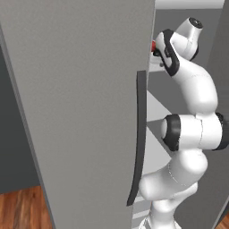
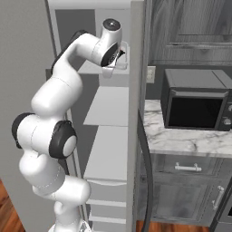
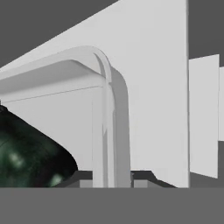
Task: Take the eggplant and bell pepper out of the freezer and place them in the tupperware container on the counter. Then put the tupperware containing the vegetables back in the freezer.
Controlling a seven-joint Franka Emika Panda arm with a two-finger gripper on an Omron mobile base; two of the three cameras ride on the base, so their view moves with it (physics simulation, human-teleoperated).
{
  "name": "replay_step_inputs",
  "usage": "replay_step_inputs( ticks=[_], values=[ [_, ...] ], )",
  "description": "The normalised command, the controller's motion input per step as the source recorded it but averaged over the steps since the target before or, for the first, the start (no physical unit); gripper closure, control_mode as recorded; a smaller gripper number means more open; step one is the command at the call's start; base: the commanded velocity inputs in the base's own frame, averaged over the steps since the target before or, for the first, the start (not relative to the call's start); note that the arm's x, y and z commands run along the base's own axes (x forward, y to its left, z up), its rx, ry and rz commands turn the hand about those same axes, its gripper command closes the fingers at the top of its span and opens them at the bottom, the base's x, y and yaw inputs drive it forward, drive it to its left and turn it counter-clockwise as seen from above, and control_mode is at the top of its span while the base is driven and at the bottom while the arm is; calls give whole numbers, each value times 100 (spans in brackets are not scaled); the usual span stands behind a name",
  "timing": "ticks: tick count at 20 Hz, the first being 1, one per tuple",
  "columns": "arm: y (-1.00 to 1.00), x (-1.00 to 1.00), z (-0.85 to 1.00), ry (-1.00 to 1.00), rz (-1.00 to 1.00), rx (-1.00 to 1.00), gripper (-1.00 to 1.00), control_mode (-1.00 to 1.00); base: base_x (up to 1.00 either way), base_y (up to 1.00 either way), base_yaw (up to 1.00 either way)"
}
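The arm reaches into the open freezer [image 2: 111, 113] at upper-shelf height. My gripper [image 3: 111, 177] is shut on the thin wall of the tupperware container [image 3: 114, 100], whose pale rounded rim runs up between the two fingertips. The dark greenish eggplant [image 3: 26, 157] lies inside the container at the lower left of the hand view. In the left base view a bit of the red bell pepper [image 1: 153, 46] peeks out beside the hand, past the door edge. From the right base view the container [image 2: 126, 61] hangs at the hand, over the top white shelf.
The big grey freezer door [image 1: 80, 112] with its long dark handle [image 1: 139, 134] stands open close on the arm's left. To the right are the marble counter [image 2: 181, 136], a black microwave [image 2: 195, 104] and grey cabinets. White shelves [image 2: 108, 154] lie below the hand.
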Motion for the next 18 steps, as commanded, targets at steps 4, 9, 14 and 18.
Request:
replay_step_inputs(
  ticks=[4, 9, 14, 18],
  values=[
    [0, 6, 0, -1, 0, 0, -100, -100, 0, 0, 0],
    [0, 4, -2, -4, 0, 0, -100, -100, 0, 0, 0],
    [0, -1, 0, -14, 0, 0, -100, -100, 0, 0, 0],
    [2, -61, 0, -21, 0, 0, -100, -100, 0, 0, 0]
  ],
)
